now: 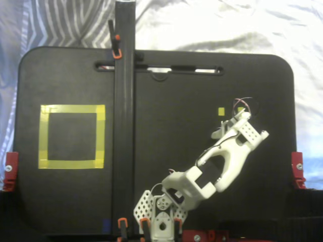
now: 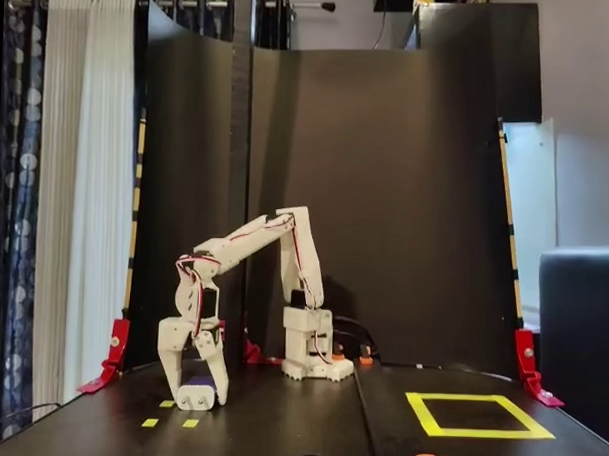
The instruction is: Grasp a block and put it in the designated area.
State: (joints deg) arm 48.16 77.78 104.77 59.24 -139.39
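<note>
In a fixed view from the front, the navy block [image 2: 199, 392] lies on the black board at the left, pale end down-left. My gripper [image 2: 197, 402] points straight down over it, with one white finger against each side; the block still rests on the board. In a fixed view from above, the gripper [image 1: 231, 132] is at the right of the board and hides the block. The designated area, a large yellow tape square, lies at the far left from above [image 1: 101, 136] and at the right from the front [image 2: 423, 412], well away from the gripper.
Tiny yellow tape squares [image 2: 190, 422] lie by the gripper [image 1: 221, 111]. A black vertical post [image 1: 124, 126] crosses the view from above between the gripper and the square. Red clamps [image 1: 299, 169] hold the board's edges. The arm's base [image 2: 315, 358] stands at the middle of the board's bottom edge from above.
</note>
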